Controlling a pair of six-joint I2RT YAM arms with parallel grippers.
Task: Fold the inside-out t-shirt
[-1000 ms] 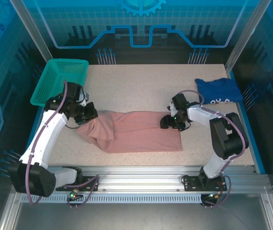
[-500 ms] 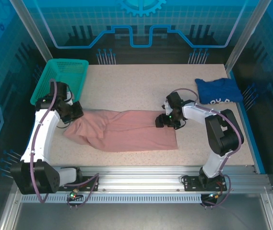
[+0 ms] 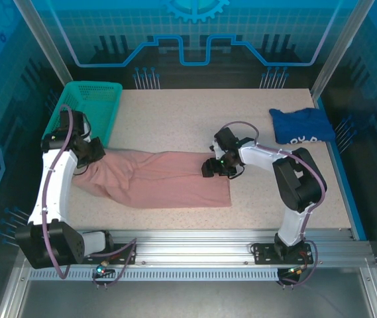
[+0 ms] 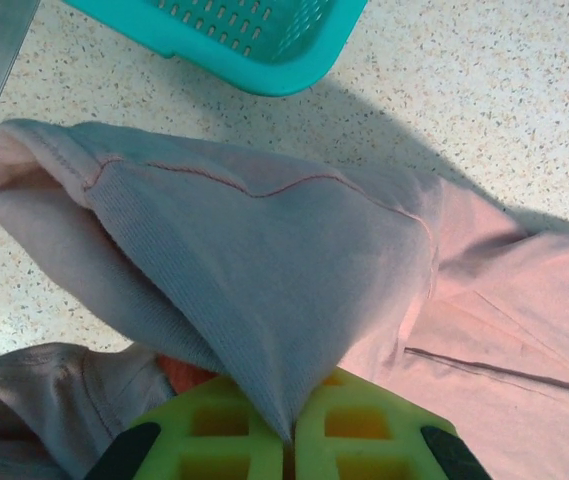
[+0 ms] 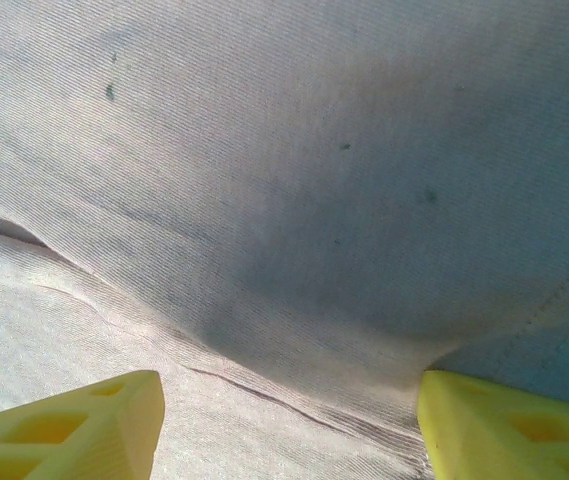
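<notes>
The inside-out t-shirt (image 3: 161, 182), dusty pink, lies stretched left to right across the near half of the table. My left gripper (image 3: 94, 154) is at its left end, shut on a pinch of the cloth. In the left wrist view the green fingers (image 4: 291, 435) meet on a raised fold of the t-shirt (image 4: 264, 250), and a sleeve opening (image 4: 24, 160) hangs at the left. My right gripper (image 3: 209, 167) rests on the shirt's upper right part. Its yellow fingers stand wide apart (image 5: 289, 410) with flat cloth (image 5: 264, 180) between them.
A teal basket (image 3: 85, 109) stands at the back left, just beyond the left gripper, and its corner (image 4: 254, 40) is close to the lifted cloth. A dark blue shirt (image 3: 302, 124) lies bunched at the back right. The speckled table (image 3: 188, 112) is bare behind the pink shirt.
Both grippers have moved left, and the t-shirt has slid left with them. Its left end is now drawn out flatter toward the basket.
</notes>
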